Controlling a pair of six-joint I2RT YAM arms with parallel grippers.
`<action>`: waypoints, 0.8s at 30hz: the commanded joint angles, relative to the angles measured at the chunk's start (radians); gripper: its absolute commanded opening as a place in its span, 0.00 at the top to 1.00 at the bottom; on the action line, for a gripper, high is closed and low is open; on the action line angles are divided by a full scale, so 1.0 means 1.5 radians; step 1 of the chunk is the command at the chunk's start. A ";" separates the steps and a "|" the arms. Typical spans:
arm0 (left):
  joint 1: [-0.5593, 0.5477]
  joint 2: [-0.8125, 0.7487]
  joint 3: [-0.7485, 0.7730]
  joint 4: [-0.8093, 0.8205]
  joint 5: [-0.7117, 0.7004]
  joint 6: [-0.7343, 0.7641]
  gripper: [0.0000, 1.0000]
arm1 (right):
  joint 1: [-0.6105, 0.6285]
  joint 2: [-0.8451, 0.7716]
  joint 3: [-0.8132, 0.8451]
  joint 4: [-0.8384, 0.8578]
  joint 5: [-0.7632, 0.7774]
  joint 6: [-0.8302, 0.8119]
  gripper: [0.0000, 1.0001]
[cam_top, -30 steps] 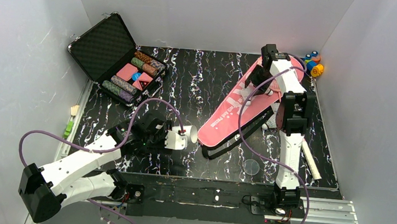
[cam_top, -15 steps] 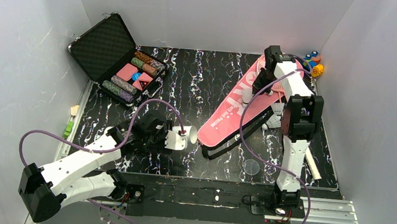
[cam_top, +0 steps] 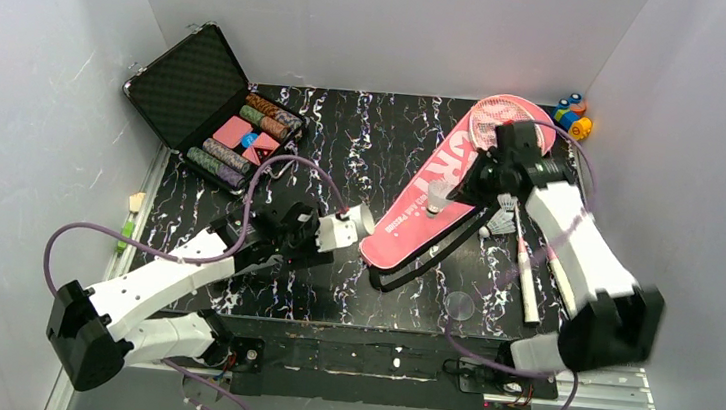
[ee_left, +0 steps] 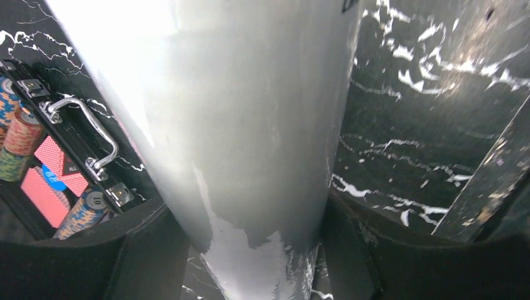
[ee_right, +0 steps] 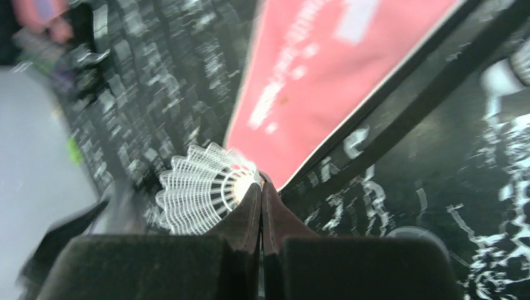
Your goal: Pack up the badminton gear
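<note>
My right gripper (ee_right: pixel 261 184) is shut, its tips pinching the rim of a white shuttlecock (ee_right: pixel 200 187) above the pink bag (ee_right: pixel 325 69). From above, that gripper (cam_top: pixel 443 195) hovers over the middle of the bag (cam_top: pixel 402 224). The white tube (ee_left: pixel 250 112) stands between the fingers (ee_left: pixel 144 250) of my left gripper (ee_left: pixel 250 240), which grips it on both sides left of the bag's narrow end (cam_top: pixel 341 231). A pink-framed racket (cam_top: pixel 503 113) lies at the back right, and white handles (cam_top: pixel 528 291) lie right of the bag.
An open black case of poker chips (cam_top: pixel 217 111) sits at the back left, also seen in the left wrist view (ee_left: pixel 56 162). Coloured toys (cam_top: pixel 574 113) stand in the back right corner. A clear round lid (cam_top: pixel 460 305) lies near the front. White shuttlecock-like shapes (cam_top: pixel 503 219) lie beside the bag.
My right gripper has shut on the shuttlecock, and the right arm's elbow swung out to the right, uncovering the racket. My left gripper carried the tube slightly back and right.
</note>
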 commanded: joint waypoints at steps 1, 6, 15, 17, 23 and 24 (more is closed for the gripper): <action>-0.004 0.005 0.054 0.028 0.053 -0.113 0.51 | 0.049 -0.231 -0.111 0.150 -0.074 0.062 0.99; -0.004 0.020 0.067 0.035 0.076 -0.111 0.52 | 0.067 -0.389 -0.249 0.303 -0.116 0.158 0.99; -0.004 0.022 0.090 0.017 0.093 -0.112 0.52 | 0.131 -0.339 -0.228 0.379 -0.114 0.204 0.99; -0.004 0.021 0.093 0.014 0.097 -0.111 0.52 | 0.144 -0.328 -0.223 0.397 -0.110 0.212 0.99; -0.004 0.019 0.101 0.013 0.101 -0.105 0.53 | 0.176 -0.301 -0.226 0.433 -0.118 0.241 0.99; -0.003 0.020 0.102 0.013 0.101 -0.105 0.53 | 0.181 -0.299 -0.227 0.435 -0.118 0.244 0.99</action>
